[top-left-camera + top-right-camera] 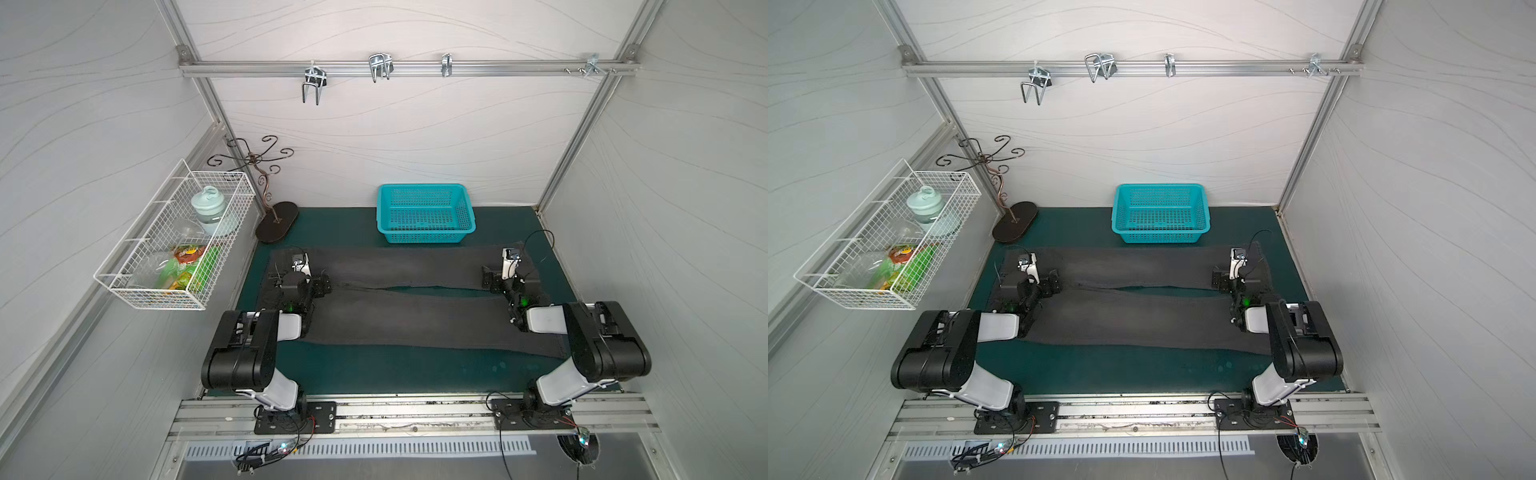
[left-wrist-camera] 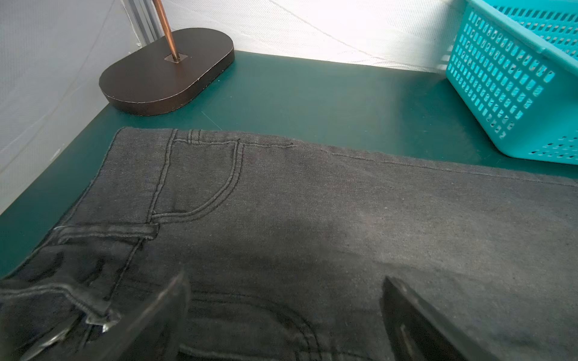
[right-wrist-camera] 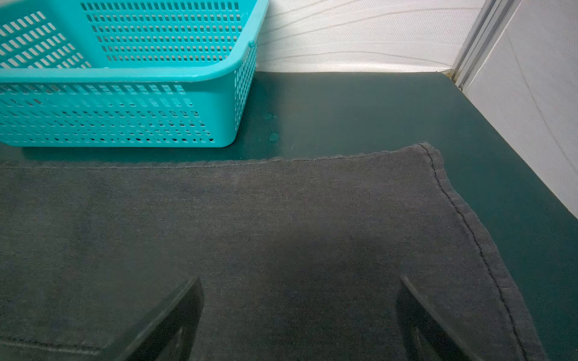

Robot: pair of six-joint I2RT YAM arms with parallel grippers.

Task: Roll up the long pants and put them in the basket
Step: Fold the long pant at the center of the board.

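The long pants (image 1: pixel 415 320) (image 1: pixel 1133 320) lie flat across the green mat (image 1: pixel 374 374), dark charcoal grey, waist at the left and leg ends at the right, with a narrow gap between the two legs. My left gripper (image 1: pixel 298 274) (image 2: pixel 284 281) hovers open over the waist end, close to the cloth, with a stitched pocket (image 2: pixel 203 178) just ahead of it. My right gripper (image 1: pixel 509 276) (image 3: pixel 300 279) stands open over the far leg near its hem (image 3: pixel 463 218). Nothing sits between either pair of fingers.
A teal plastic basket (image 1: pixel 426 214) stands on the mat just behind the pants. A metal stand with a dark oval base (image 1: pixel 277 222) occupies the back left corner. A white wire basket (image 1: pixel 174 245) with items hangs on the left wall.
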